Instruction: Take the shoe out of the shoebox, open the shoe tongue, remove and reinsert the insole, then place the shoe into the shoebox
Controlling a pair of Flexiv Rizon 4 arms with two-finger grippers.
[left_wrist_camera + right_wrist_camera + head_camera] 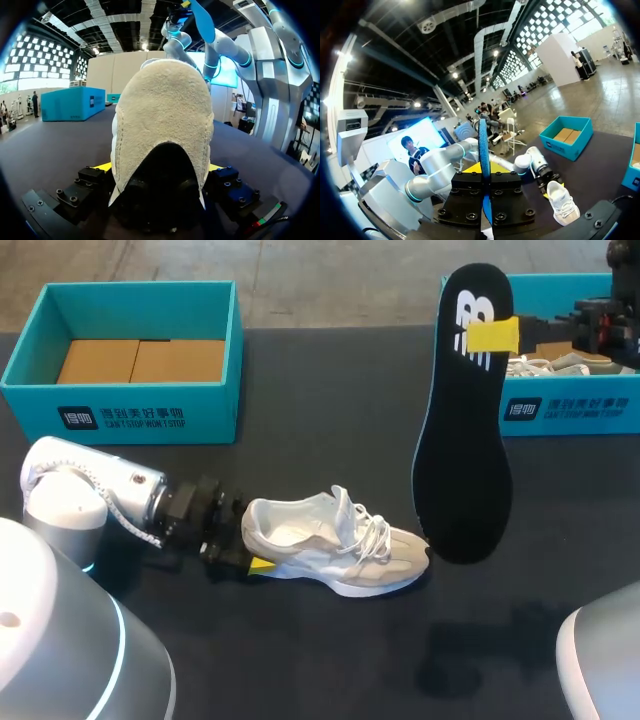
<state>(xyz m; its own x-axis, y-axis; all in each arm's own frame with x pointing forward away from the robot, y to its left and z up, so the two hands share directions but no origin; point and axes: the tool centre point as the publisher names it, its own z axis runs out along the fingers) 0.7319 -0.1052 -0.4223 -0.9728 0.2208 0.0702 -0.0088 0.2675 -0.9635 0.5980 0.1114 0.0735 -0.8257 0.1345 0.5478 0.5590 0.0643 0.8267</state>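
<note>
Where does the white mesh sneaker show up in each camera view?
Head view: white mesh sneaker on the table, lower middle.
Left wrist view: sneaker's heel clamped in left gripper.
Right wrist view: sneaker on the table, ahead of right gripper.
Shared landmark: left gripper at its heel.

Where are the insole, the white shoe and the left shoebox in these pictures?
insole (465,460): head view, middle of its black surface.
white shoe (390,558): head view, on its toe.
left shoebox (120,418): head view, on its front wall.
</note>
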